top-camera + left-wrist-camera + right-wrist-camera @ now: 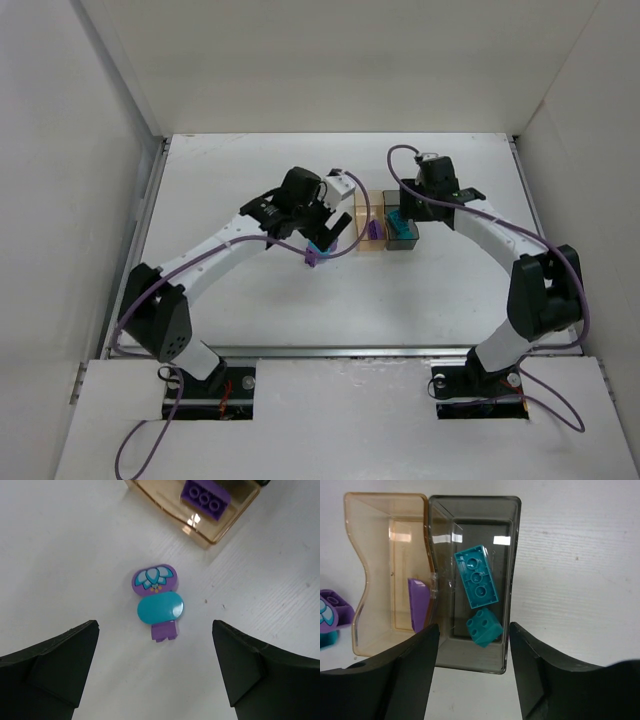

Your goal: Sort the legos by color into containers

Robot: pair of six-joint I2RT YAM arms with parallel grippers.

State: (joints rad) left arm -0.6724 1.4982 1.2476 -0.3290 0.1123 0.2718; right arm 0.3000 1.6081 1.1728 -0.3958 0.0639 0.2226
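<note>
A small stack of legos (160, 609), a purple lotus-print piece, a teal round piece and a small purple brick, lies on the white table between my left gripper's open fingers. It also shows in the top view (313, 254). My left gripper (155, 628) is open, empty and above the stack. The amber bin (357, 570) holds a purple brick (418, 602). The grey bin (516, 555) beside it holds a long teal brick (476, 576) and a square teal brick (484, 626). My right gripper (473, 626) is open and empty above the grey bin's near end.
The two bins stand side by side, touching, at the table's middle (365, 205) (403, 246). White walls enclose the table on the left, right and back. A purple cable hangs along each arm.
</note>
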